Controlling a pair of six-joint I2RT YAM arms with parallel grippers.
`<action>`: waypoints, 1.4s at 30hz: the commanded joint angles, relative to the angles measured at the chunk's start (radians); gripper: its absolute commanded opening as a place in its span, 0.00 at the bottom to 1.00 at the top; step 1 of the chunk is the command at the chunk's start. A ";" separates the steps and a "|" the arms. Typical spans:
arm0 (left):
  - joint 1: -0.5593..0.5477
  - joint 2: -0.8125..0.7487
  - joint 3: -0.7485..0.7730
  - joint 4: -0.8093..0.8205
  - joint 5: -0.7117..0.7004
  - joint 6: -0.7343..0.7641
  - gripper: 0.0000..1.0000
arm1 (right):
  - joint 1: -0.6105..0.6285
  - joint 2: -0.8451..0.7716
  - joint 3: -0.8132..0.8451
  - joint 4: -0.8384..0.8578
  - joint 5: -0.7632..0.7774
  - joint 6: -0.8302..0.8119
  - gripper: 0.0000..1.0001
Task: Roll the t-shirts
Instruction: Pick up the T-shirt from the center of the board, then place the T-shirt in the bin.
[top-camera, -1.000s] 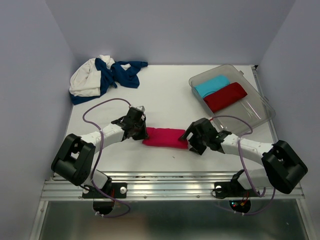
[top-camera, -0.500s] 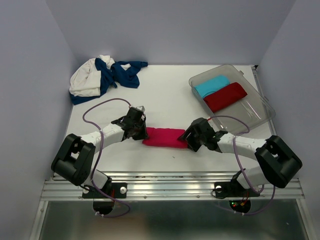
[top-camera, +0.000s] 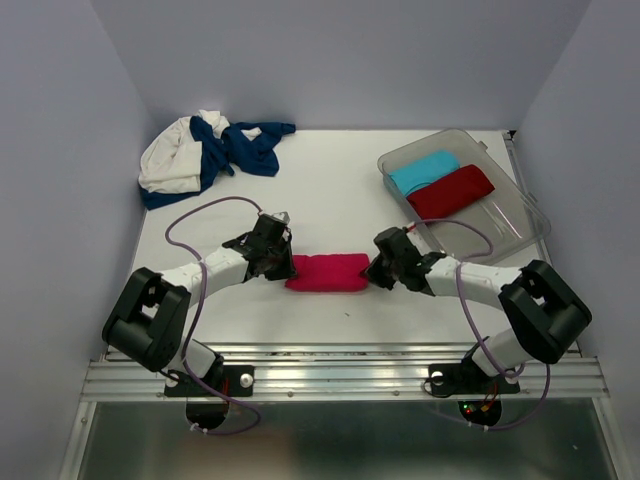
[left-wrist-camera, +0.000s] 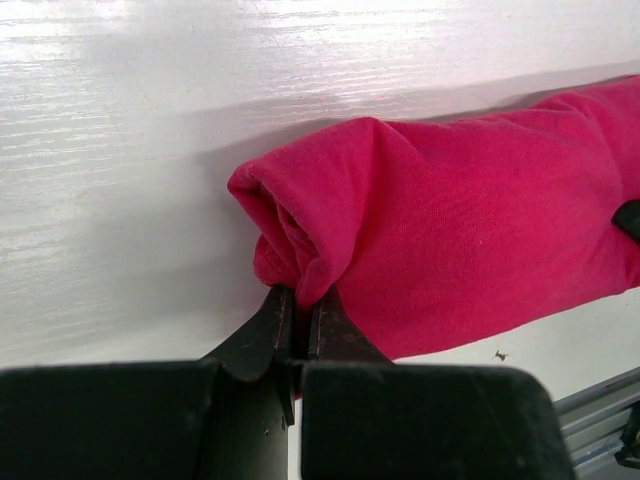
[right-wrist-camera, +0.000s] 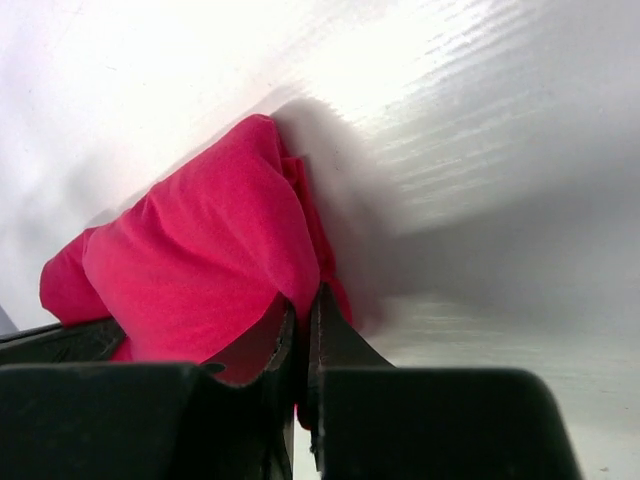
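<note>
White, faintly grained tabletop is seen beneath a soft knit pink-red t-shirt, rolled into a stubby cylinder. It is stretched between the left gripper and the right gripper, each end being pinched by jaws closed tight on a fold of cloth.

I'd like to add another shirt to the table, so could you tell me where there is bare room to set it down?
Free: the back middle of the table, between the navy-and-white pile and the clear bin. Crowded: the middle band, where the left gripper and right gripper pinch the ends of the pink roll.
</note>
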 joint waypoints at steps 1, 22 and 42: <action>0.007 -0.051 -0.006 -0.035 -0.001 0.023 0.00 | 0.006 -0.001 0.070 -0.048 0.106 -0.103 0.01; -0.096 -0.103 0.286 -0.033 0.046 -0.060 0.00 | -0.048 -0.146 0.352 -0.251 0.338 -0.520 0.01; -0.354 0.444 0.993 0.012 -0.011 -0.072 0.00 | -0.575 -0.182 0.437 -0.257 0.379 -0.859 0.01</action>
